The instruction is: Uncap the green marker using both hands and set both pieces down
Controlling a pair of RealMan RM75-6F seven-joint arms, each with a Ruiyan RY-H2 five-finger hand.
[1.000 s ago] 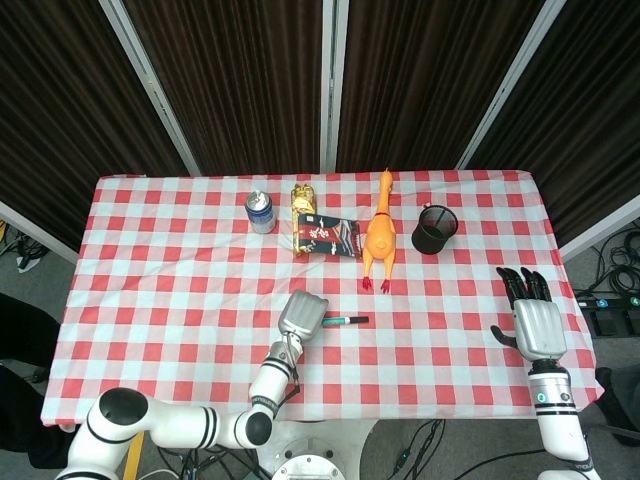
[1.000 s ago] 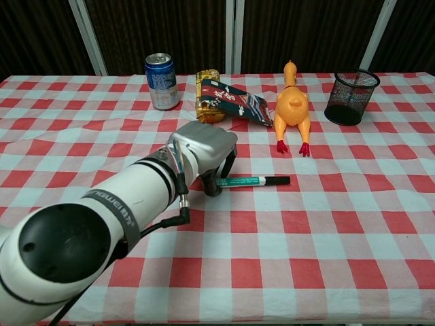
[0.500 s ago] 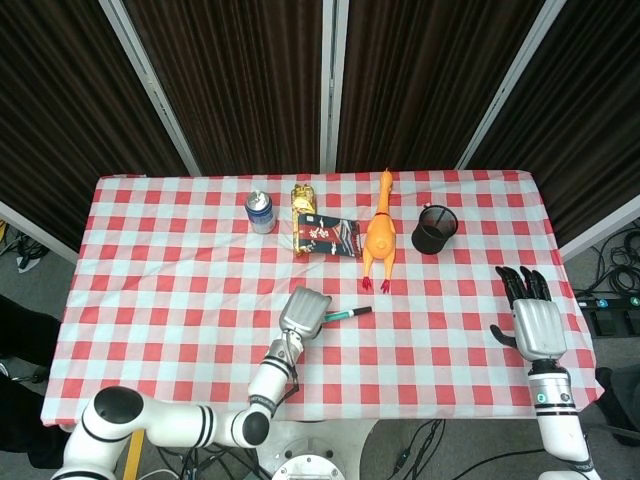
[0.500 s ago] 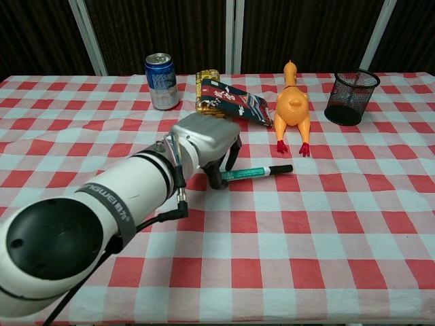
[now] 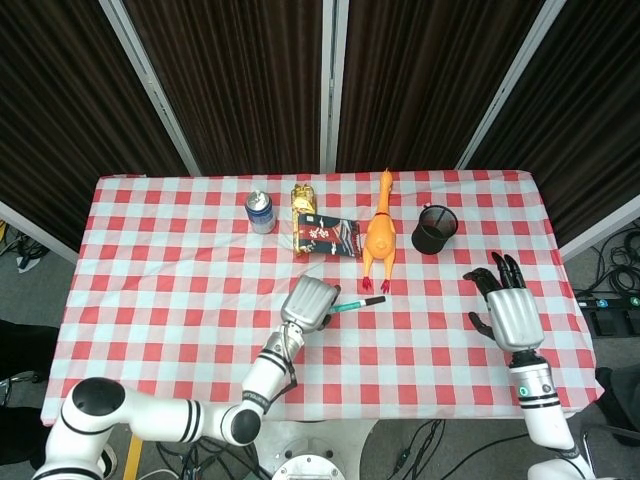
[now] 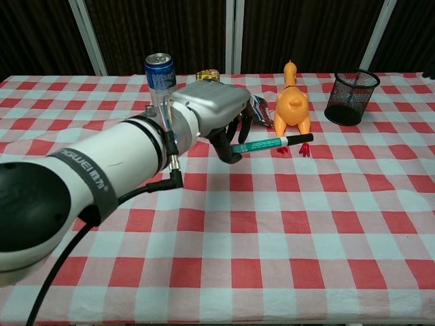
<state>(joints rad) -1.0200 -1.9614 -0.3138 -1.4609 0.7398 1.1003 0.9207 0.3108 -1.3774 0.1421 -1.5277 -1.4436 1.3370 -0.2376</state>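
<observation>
My left hand grips the green marker by its left end and holds it lifted above the checked tablecloth, its black cap pointing right and slightly up. My right hand hovers at the right side of the table with its fingers spread and nothing in it. That hand shows in the head view, and just its fingertips at the chest view's right edge. A wide gap separates it from the marker's cap.
At the back of the table stand a blue drink can, a snack packet, a yellow rubber chicken and a black mesh pen cup. The chicken's feet lie close behind the marker.
My left hand has lifted the marker off the cloth and carried it up and slightly right. My right hand has moved in toward the table's middle.
</observation>
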